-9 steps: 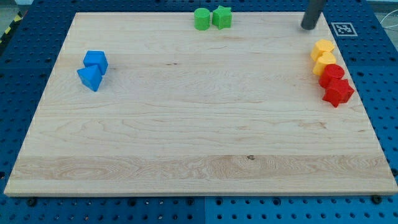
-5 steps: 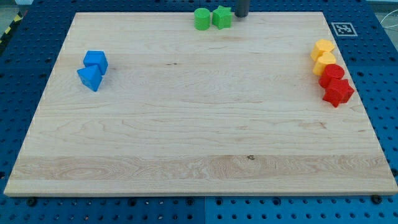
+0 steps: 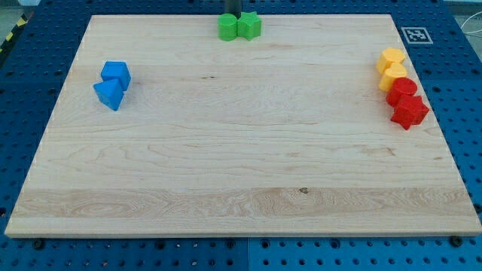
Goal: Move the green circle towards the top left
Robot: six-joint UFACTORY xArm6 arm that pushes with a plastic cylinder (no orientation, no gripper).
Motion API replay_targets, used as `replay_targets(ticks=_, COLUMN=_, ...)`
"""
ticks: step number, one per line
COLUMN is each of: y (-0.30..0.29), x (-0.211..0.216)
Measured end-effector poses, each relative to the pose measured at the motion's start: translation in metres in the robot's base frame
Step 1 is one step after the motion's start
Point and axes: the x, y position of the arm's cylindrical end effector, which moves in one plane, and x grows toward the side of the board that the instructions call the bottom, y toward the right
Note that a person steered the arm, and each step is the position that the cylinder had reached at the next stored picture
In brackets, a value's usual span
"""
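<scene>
The green circle (image 3: 227, 28) sits at the board's top edge, a little left of centre, touching a second green block (image 3: 249, 25) of a star-like shape on its right. My tip (image 3: 232, 15) is just above the two green blocks at the view's top, right behind the circle's upper right side. Only the rod's short lower end shows, and whether it touches the circle cannot be told.
Two blue blocks (image 3: 112, 83) lie together at the left. Two yellow blocks (image 3: 392, 66) and two red blocks (image 3: 407, 102) form a column at the right edge. A printed marker (image 3: 416, 35) is at the top right corner of the wooden board (image 3: 241, 165).
My tip has swept left along the top edge from the top right corner. Both green blocks have shifted a little to the left together.
</scene>
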Motion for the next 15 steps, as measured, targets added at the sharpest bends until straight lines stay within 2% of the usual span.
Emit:
replay_targets(ticks=2, y=-0.015, x=0.016)
replay_targets(ticks=8, y=-0.011, x=0.073)
replay_targets(ticks=10, y=0.039, x=0.070)
replay_targets(ticks=11, y=0.054, x=0.086)
replay_targets(ticks=12, y=0.054, x=0.110)
replay_targets(ticks=15, y=0.002, x=0.140)
